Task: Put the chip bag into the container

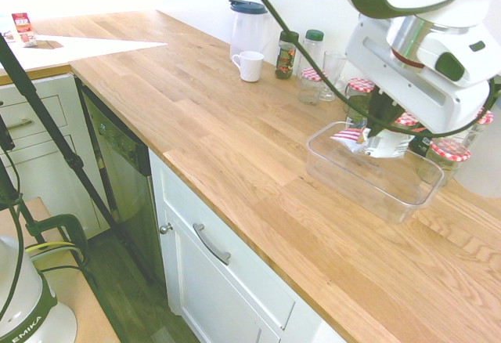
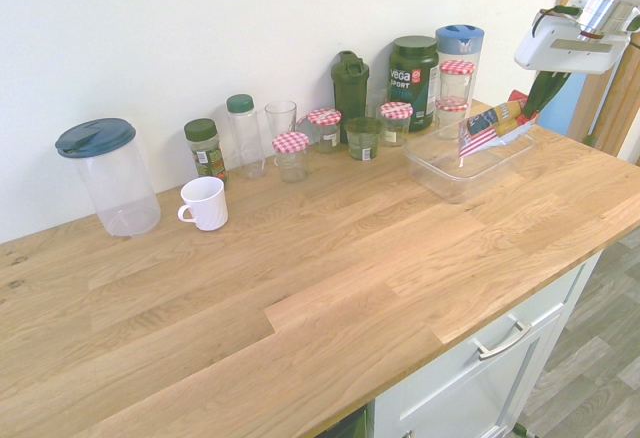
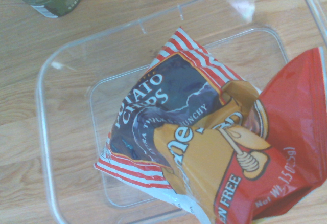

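Clamped on one end of the bag (image 2: pixel 492 130), with the fingers of the tool (image 2: pixel 532 108) pointing down from the arm. Held over the container (image 2: pixel 455 188), within the outline of its rim in the wrist view; hard to tell whether touching its floor. Crumpled toward the gripped end, with red and white stripes, a dark blue panel reading "POTATO CHIPS", a golden-yellow part and a red end (and a honey dipper printed on it, rather neatly).

Clear, low-walled and round-cornered, resting on the tabletop (image 2: pixel 250 298), with wood grain showing through the floor of the container.

Near the container, toward the wall, in the second exterior view: a black tub (image 2: pixel 412 83) with "vega SPORT" on it, a dark green shaker (image 2: pixel 350 93), a blue-lidded pitcher (image 2: pixel 460 46) and several jars (image 2: pixel 292 158) with red-checked lids. Farther along, a drinking glass (image 2: pixel 281 118), a green-capped bottle (image 2: pixel 245 138), a spice jar (image 2: pixel 206 153), a white mug (image 2: pixel 204 204) upright, and a dark-lidded jug (image 2: pixel 120 183).

Well apart, at the far left of the first exterior view, a red and white packet (image 1: pixel 23 30).
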Controlling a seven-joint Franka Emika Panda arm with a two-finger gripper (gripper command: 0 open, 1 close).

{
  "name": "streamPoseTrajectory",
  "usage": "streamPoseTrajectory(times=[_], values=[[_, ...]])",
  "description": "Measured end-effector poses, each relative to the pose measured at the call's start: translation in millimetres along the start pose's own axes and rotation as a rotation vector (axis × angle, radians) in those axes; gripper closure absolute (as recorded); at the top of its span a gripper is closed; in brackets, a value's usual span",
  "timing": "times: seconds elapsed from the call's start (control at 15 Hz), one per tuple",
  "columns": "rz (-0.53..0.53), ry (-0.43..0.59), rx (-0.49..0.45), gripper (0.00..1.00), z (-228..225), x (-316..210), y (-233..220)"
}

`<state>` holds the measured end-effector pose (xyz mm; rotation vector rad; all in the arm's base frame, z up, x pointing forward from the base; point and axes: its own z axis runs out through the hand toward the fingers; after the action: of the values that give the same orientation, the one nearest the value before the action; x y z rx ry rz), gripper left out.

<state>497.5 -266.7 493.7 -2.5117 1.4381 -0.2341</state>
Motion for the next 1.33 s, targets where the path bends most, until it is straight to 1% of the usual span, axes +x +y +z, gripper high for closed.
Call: streamPoseTrajectory(times=[0.33, 0.53, 0.87, 0.93, 1.33], values=[[-0.042, -0.025, -0.038, 1.0, 22, 24, -6], [-0.056, -0.037, -0.054, 1.0, 34, 28, -8], [-0.078, -0.046, -0.084, 1.0, 41, 31, -10], [-0.087, -0.054, -0.094, 0.0, 45, 31, -11], [-0.115, -0.071, -0.135, 0.0, 57, 31, -16]])
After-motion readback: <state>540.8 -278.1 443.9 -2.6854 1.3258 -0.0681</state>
